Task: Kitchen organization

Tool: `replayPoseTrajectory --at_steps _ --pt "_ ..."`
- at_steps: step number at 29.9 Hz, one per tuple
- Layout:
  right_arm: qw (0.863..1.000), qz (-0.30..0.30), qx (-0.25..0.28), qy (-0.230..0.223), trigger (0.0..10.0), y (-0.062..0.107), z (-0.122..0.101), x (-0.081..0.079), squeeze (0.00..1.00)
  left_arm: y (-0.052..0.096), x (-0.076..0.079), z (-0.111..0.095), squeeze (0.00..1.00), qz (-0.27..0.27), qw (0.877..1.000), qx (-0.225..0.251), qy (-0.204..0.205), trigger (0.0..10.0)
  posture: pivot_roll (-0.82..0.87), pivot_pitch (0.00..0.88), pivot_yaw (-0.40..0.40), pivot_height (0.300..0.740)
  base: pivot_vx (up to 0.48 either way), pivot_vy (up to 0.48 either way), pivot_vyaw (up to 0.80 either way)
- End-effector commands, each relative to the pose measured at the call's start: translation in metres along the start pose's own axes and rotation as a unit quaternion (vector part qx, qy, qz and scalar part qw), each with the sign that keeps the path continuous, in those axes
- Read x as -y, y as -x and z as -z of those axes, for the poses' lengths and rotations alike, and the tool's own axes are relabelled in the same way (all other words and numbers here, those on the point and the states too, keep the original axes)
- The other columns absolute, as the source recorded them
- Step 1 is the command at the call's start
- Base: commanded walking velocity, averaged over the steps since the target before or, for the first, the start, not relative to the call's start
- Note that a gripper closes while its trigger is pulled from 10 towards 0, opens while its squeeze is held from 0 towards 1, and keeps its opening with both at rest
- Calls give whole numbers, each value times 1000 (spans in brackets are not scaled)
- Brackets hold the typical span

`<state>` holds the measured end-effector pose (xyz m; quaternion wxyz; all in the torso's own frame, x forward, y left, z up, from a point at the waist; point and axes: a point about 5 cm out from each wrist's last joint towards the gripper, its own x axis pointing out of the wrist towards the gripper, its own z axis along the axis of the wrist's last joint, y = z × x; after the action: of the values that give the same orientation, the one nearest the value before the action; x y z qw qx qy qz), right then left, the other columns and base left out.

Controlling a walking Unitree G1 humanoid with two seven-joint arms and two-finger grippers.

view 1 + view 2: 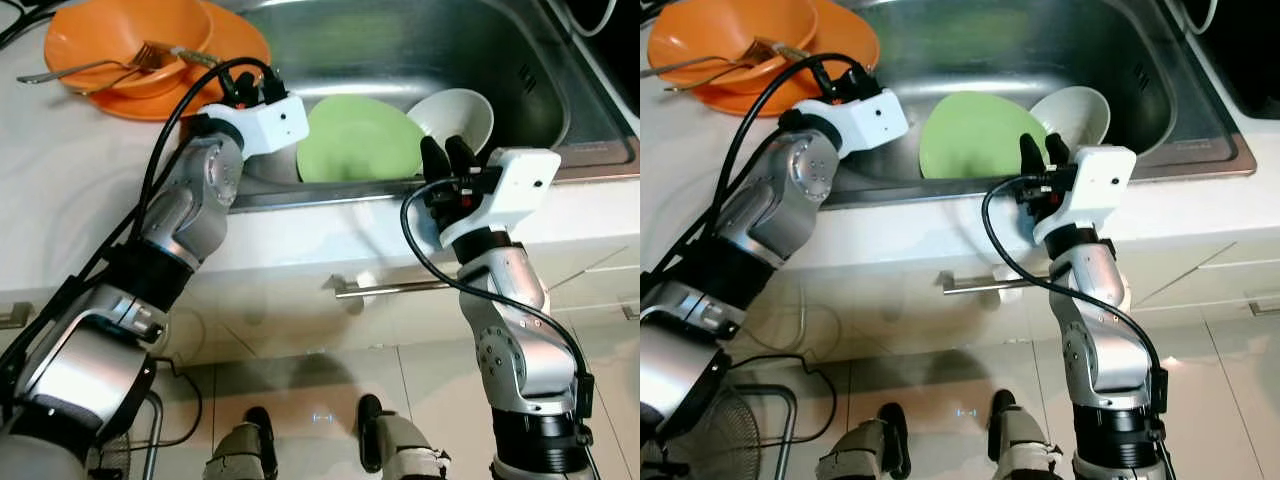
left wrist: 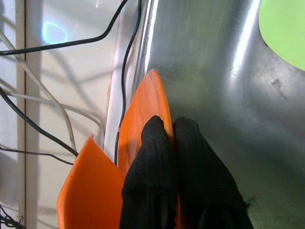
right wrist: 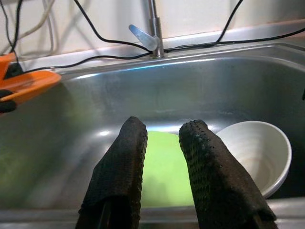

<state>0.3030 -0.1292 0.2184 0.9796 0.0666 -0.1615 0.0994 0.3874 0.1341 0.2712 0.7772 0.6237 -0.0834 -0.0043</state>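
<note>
Your left gripper (image 2: 174, 138), fingers closed on the orange plate's rim, hovered at the sink's (image 1: 520, 60) left edge; the green plate (image 1: 355, 140) leaned inside the sink; your right gripper (image 3: 162, 143), narrowly parted, needed opening wider before reaching.

A green plate (image 1: 975, 135) and a white bowl (image 1: 1075, 112) lie in the steel sink (image 1: 1180, 95). The right gripper (image 1: 1038, 152) stands at the sink's front edge, 2 fingers slightly apart. An orange plate (image 1: 845, 45) sits on the counter (image 1: 680, 170).

A green plate (image 1: 355, 140) and white bowl (image 1: 455, 118) lean inside the steel sink (image 1: 420, 50).
</note>
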Motion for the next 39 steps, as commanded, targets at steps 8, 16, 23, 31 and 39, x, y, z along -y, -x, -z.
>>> replayPoseTrajectory --at_steps 8,16,23,31,39 --pt "998 10 -60 -7 10000 4 25 10 0 17 -1 37 0 -7 996 -86 -26 10000 29 266 -18 740 0 0 0" --pt "998 5 -60 -3 10000 5 24 11 0 21 -3 63 0 -24 986 -161 -26 10000 9 270 -31 740 0 0 0" --pt "998 5 -61 1 10000 5 23 14 0 30 0 77 0 -20 981 -192 -29 10000 2 270 -35 740 0 0 0" --pt "998 3 -61 3 10000 3 22 15 0 46 5 89 0 -7 976 -214 -40 10000 12 268 -40 740 0 0 0" --pt "998 -3 -62 -1 10000 1 24 12 0 56 -3 102 0 -22 971 -237 -35 10000 23 262 -48 740 0 0 0"
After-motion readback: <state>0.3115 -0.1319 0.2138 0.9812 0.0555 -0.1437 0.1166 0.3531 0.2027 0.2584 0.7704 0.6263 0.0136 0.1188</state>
